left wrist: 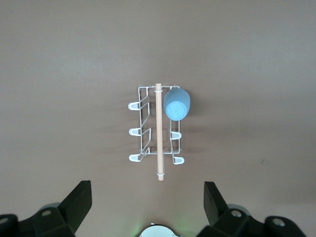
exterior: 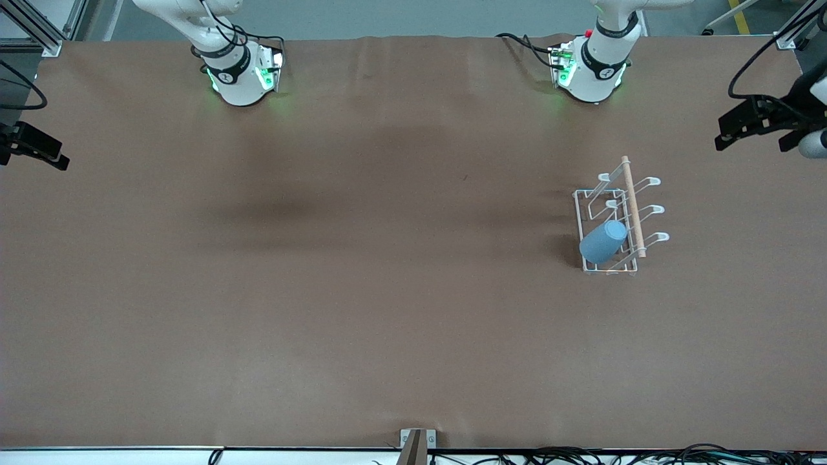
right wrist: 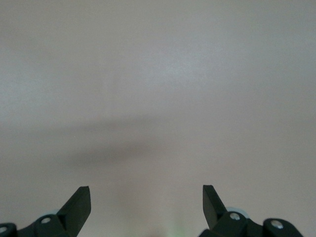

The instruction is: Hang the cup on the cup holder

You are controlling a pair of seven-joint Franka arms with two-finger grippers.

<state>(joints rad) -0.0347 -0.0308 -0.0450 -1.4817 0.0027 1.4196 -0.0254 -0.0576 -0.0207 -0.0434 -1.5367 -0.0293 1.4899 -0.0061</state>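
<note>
The light-blue cup (exterior: 602, 242) sits tilted on a prong of the white wire cup holder (exterior: 632, 206), on the prong nearest the front camera, on the rack's side toward the right arm's end. The rack stands on the brown table toward the left arm's end. In the left wrist view the cup (left wrist: 177, 104) and the rack (left wrist: 159, 128) show from high above. My left gripper (left wrist: 148, 190) is open and empty, high over the table beside the rack. My right gripper (right wrist: 147, 193) is open and empty over bare table. Both grippers show in the front view.
The two arm bases (exterior: 242, 74) (exterior: 591, 71) stand along the table's edge farthest from the front camera. My black grippers hang over both ends of the table (exterior: 762, 119) (exterior: 32, 147). A small bracket (exterior: 417, 442) and cables lie at the edge nearest the front camera.
</note>
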